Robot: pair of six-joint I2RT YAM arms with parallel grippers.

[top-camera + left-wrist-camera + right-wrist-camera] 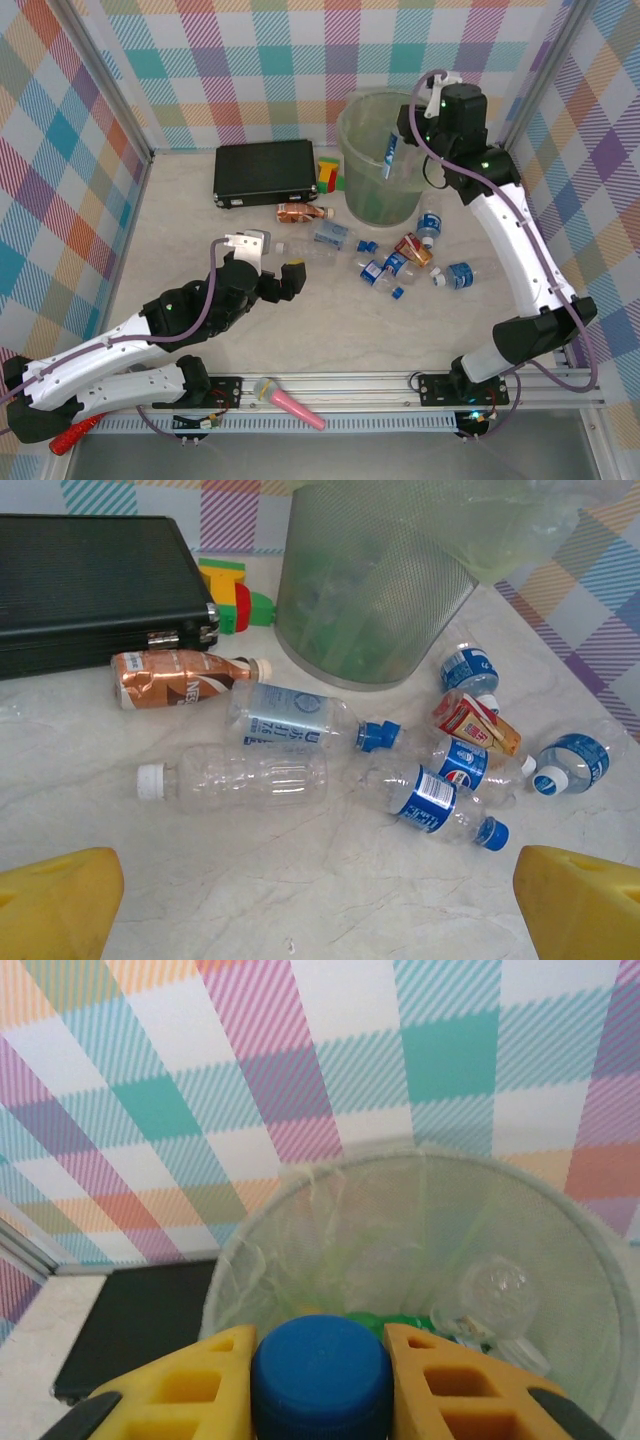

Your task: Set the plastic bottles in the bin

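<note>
Zero load on left end effector (283,283): fingers (55,900) wide apart, short of loose plastic bottles (285,720) on the surface (300,890); round ones may roll away from a pinch. Right end effector (320,1390) pinches a blue-capped bottle (320,1370) over the bin (560,1210); released near the rim, it could bounce out.

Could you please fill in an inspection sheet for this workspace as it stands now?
Surface: pale marbled table, no spill seen.
Job's things: several plastic bottles lie loose in front of the bin; a held bottle hangs above its mouth; more lie inside.
Clutter: black case, toy blocks, pink stick, red stick.
Grippers: left pincer open, empty; right pincer shut on the held bottle.
Cables: purple cable along each arm, nothing snagged.
Surroundings: plaid walls.
</note>
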